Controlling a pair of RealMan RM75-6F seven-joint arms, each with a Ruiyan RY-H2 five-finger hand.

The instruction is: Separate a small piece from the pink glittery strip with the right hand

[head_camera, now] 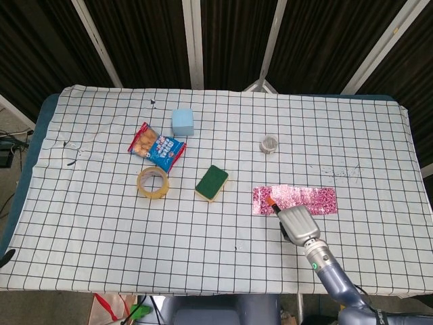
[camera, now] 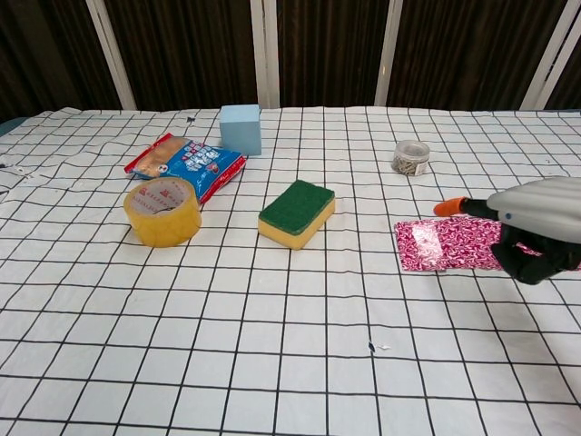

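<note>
A: Where does the flat pink glittery strip (head_camera: 294, 200) lie, and what room is around it?

B: It lies flat on the white black-gridded tablecloth (head_camera: 101, 223), right of centre, lengthwise left to right. The near table edge is well apart from it, and bare cloth runs from it to the right edge. The small clear round container (head_camera: 269, 143) sits behind it, apart. The green-and-yellow sponge (head_camera: 212, 182) is near its left end with a gap between.

A: And further left?

B: The yellow roll of tape (head_camera: 153, 182), the red-and-blue snack packet (head_camera: 157, 147) and the light blue cube (head_camera: 183, 122), all well apart from the strip.

A: The right hand (head_camera: 295, 221)?

B: Over the strip's left part, one orange-tipped finger (camera: 449, 206) stretched forward above it, dark fingers curled underneath. It holds nothing I can see; whether it touches the strip, I cannot tell.

A: The left hand?

B: Out of both views but for a dark fingertip at the head view's left edge.
</note>
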